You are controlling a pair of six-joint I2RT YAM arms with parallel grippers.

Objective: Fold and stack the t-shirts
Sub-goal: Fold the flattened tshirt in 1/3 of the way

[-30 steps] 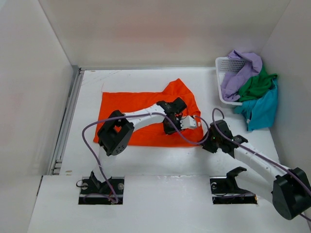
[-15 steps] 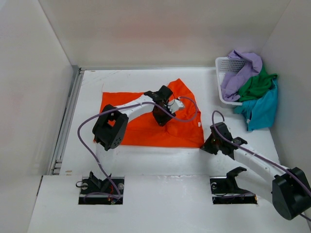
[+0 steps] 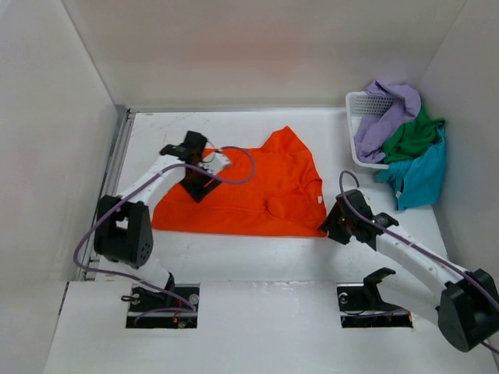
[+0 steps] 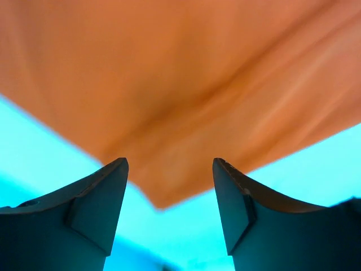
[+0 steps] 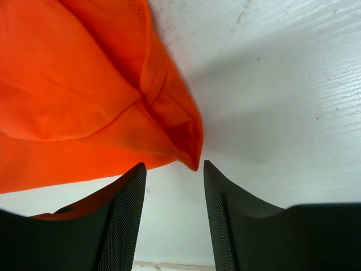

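1 shirt out, 3 waiting. Left gripper (image 4: 170,162) hung over the left end of the orange shirt (image 3: 257,191), jaws apart, nothing between them. Its wrist view showed only a blurred cloth corner ahead of the fingers. The shirt lay spread mid-table (image 3: 234,253), roughly flat, with 1 small bump in its near-right part. Right gripper (image 5: 174,164) sat at the shirt's near-right corner, jaws also apart and empty, with the corner tip just ahead of the gap, not inside it. Far right: white basket (image 3: 355,105) with lavender shirt (image 3: 394,101), green shirt (image 3: 409,136) and teal shirt (image 3: 425,175) draped over it, well apart from the work.

Step in hand, my read: grab 2 corners for a fold. Left side should drop onto a corner and pinch low through every layer, else the layers split on the lift. Right side needed to push forward so the corner went between the pads before closing. Closing where it stood would catch air. Lift both together, keep the edge taut, carry level, lay down without dragging the rest. Flatten the bump first or it gets folded in.

Orientation: long axis ran left-right across the table. The straight edge at left looked like the hem. The white tag (image 3: 320,200) near the right edge suggested the neck pointed right. 1 peak of cloth stuck out toward the far side, probably a sleeve.
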